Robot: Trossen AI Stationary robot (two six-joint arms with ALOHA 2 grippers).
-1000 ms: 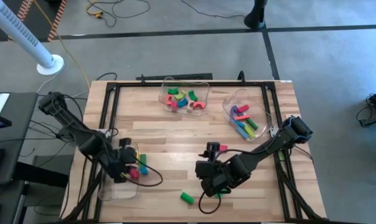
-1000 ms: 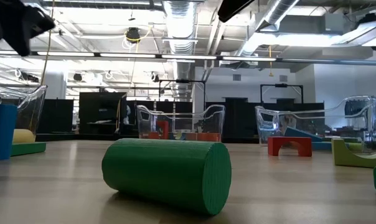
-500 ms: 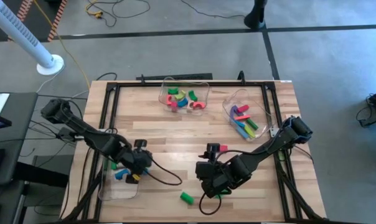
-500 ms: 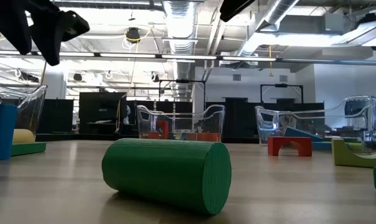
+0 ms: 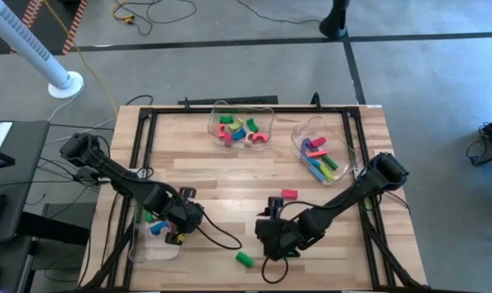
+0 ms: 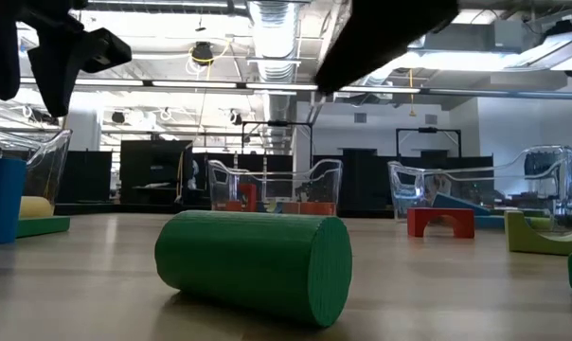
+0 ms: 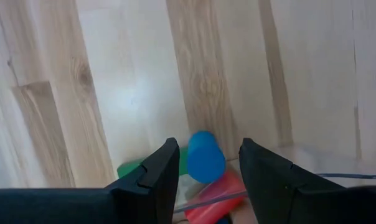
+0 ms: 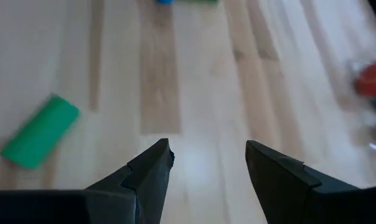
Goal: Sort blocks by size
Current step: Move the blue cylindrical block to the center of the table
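Blocks sit in four places on the wooden tabletop (image 5: 230,175) as I read it from the overhead camera. A clear bin at the far middle (image 5: 243,124) holds a mix of red, green, blue and pink pieces, and a second clear bin toward the far right (image 5: 321,150) holds longer bars in pink, green and blue. A third bin at the near left edge (image 5: 155,236) contains a few pieces, among them a blue arch (image 7: 205,155) with green and red pieces beside it. Left claw (image 5: 183,221) hangs over the inner side of that bin, fingers parted with nothing between them. Right claw (image 5: 272,242) is near the tabletop's near middle, fingers spread wide and empty over bare wood. A green cylinder (image 5: 244,259) lies on its side just beside the right claw, toward the near edge, not touched. A small red arch (image 5: 288,194) rests alone on the wood farther back, apart from both claws.
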